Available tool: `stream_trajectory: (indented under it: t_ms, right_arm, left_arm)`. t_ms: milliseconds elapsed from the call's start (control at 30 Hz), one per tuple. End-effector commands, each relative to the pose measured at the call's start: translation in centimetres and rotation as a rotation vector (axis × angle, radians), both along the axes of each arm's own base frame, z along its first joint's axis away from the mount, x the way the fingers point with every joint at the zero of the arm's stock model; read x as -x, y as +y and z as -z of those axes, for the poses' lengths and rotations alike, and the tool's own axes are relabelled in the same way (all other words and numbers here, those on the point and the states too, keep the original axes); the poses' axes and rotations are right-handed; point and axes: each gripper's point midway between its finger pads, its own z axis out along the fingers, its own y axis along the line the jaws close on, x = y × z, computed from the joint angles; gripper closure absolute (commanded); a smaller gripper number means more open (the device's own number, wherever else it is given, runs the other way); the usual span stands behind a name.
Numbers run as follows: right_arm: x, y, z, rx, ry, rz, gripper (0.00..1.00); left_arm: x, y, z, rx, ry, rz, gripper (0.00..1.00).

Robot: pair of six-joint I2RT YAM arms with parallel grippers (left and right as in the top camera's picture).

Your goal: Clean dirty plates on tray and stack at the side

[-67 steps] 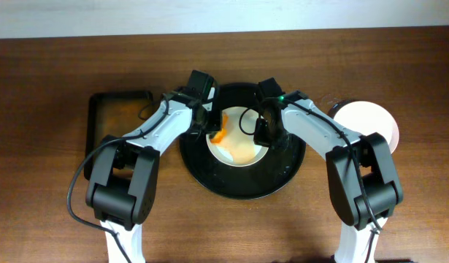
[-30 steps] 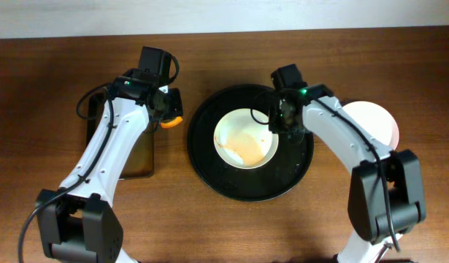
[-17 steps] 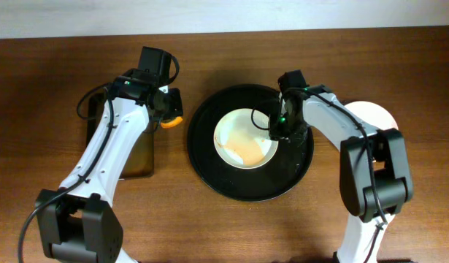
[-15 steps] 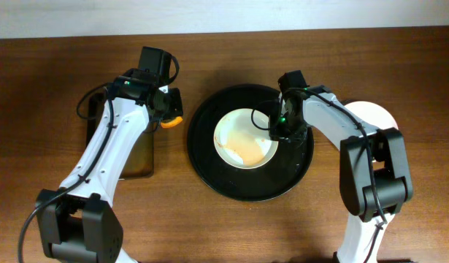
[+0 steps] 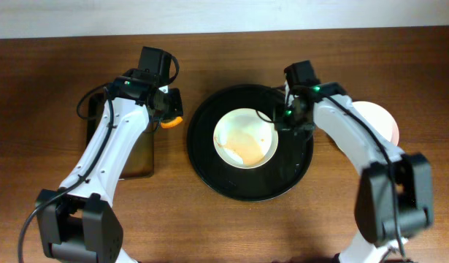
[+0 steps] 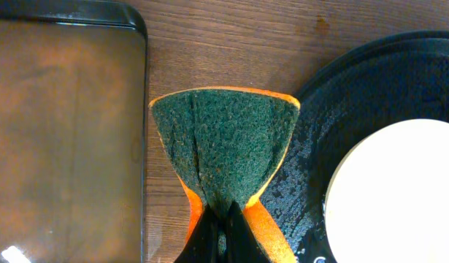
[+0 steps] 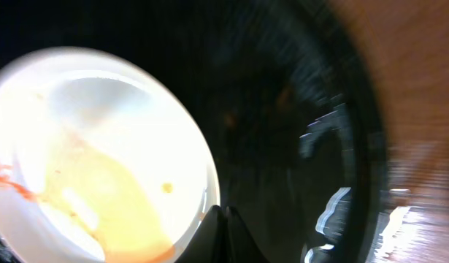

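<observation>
A white plate (image 5: 242, 137) with a yellow-orange smear lies in the large round black tray (image 5: 209, 172). My left gripper (image 5: 168, 115) is shut on a folded orange and green sponge (image 6: 224, 146) and holds it over the table between the rectangular tray and the round tray's left rim (image 6: 370, 88). My right gripper (image 5: 286, 120) is shut and hovers over the tray just beside the plate's right rim. In the right wrist view its fingertips (image 7: 224, 219) sit at the edge of the smeared plate (image 7: 100, 153). A second white plate (image 5: 381, 120) lies on the table to the right, partly hidden by my right arm.
A rectangular black tray with a brownish inside (image 5: 125, 150) lies at the left, under my left arm; it also shows in the left wrist view (image 6: 63, 131). The table's far edge runs along the top of the overhead view.
My left arm swung off the plate to the left with the sponge, then stayed still. My right gripper has shifted a little up and right from the plate's edge. The plate has moved slightly right with the round tray.
</observation>
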Motion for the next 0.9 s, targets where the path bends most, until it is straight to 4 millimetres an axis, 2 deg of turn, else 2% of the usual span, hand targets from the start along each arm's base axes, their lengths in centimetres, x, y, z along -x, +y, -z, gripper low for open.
stream_trajectory:
  t_ms: [0,67,100,133,200,267,333,533,567,633,733,800,867]
  right_arm:
    - [-0.7,-1.4,-2.1,0.073,-0.077,-0.006,0.96]
    - [-0.4,-1.4,-1.5,0.075,-0.054,-0.007,0.95]
    - [-0.5,-1.3,-1.1,0.077,-0.045,-0.008,0.88]
    - [-0.6,-1.3,-0.6,0.078,-0.037,-0.007,0.86]
    - [-0.4,-0.3,1.3,0.029,0.014,-0.028,0.7]
    - [0.1,1.6,2.7,-0.06,0.063,-0.107,0.69]
    - [0.4,1.8,3.9,-0.07,0.096,-0.112,0.64]
    - [1.1,2.2,6.2,-0.09,0.163,-0.116,0.66]
    - [1.3,2.6,6.5,-0.108,0.176,-0.121,0.7]
    - [1.9,3.7,7.2,-0.179,0.216,-0.135,0.73]
    - [2.6,5.3,7.2,-0.279,0.256,-0.153,0.88]
    - [2.7,5.6,7.1,-0.296,0.261,-0.156,0.95]
    - [2.9,5.4,7.2,-0.287,0.268,-0.153,0.96]
  left_arm:
    - [-0.1,0.1,-1.3,0.008,-0.032,-0.005,1.0]
    - [-0.1,0.1,-1.3,0.009,-0.032,-0.005,1.0]
    - [-0.1,0.1,-1.3,0.009,-0.032,-0.005,1.0]
    - [-0.1,0.1,-1.3,0.008,-0.031,-0.005,1.0]
    - [-0.1,0.1,-1.3,0.008,-0.031,-0.005,1.0]
    - [-0.1,0.1,-1.3,0.008,-0.031,-0.005,1.0]
    - [-0.1,0.1,-1.3,0.008,-0.031,-0.005,1.0]
    - [-0.1,0.1,-1.3,0.008,-0.031,-0.005,1.0]
    - [-0.1,0.1,-1.3,0.008,-0.031,-0.005,1.0]
    - [-0.1,0.1,-1.3,0.008,-0.031,-0.005,1.0]
    - [-0.1,0.1,-1.2,0.008,-0.03,-0.005,1.0]
    - [-0.1,0.1,-1.2,0.008,-0.03,-0.005,1.0]
    - [-0.1,0.1,-1.2,0.008,-0.03,-0.005,1.0]
